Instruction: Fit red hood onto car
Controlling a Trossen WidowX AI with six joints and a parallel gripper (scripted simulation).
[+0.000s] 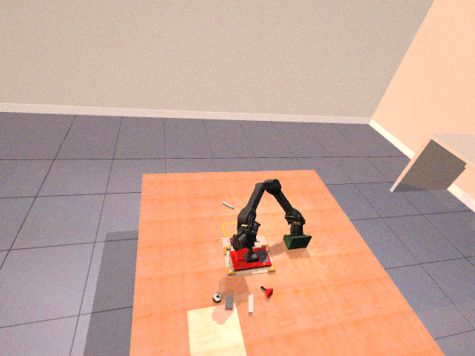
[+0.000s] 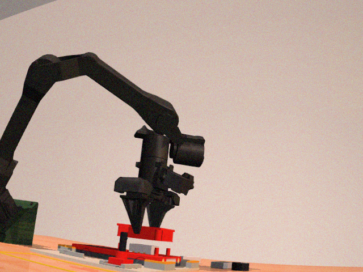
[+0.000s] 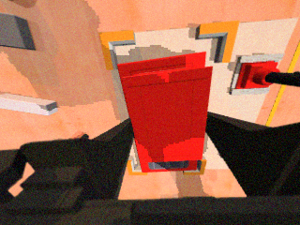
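Observation:
My gripper point(image 2: 146, 229) point(image 3: 166, 117) is shut on the red hood point(image 2: 158, 233) point(image 3: 166, 103) by its two long sides. The hood hangs roughly level, a little above the grey engine block point(image 2: 142, 249) and clear of the pegs; two red pegs show in the exterior view, one peg point(image 2: 168, 251) near the chassis end. The red chassis point(image 1: 240, 265) point(image 2: 96, 248) point(image 3: 197, 59) sits in the jig point(image 1: 260, 272) point(image 3: 175, 39). In the wrist view the hood covers most of the deck, engine and pegs, so hole alignment cannot be told.
A black rod on a red base point(image 2: 123, 241) point(image 3: 253, 75) stands upright beside the chassis. A grey block point(image 1: 228, 301) point(image 3: 16, 33), a white bar point(image 1: 250, 303) point(image 3: 28, 104), a wheel point(image 1: 217, 297) and a red part with a dark stem point(image 1: 268, 291) lie on the table in front of the jig.

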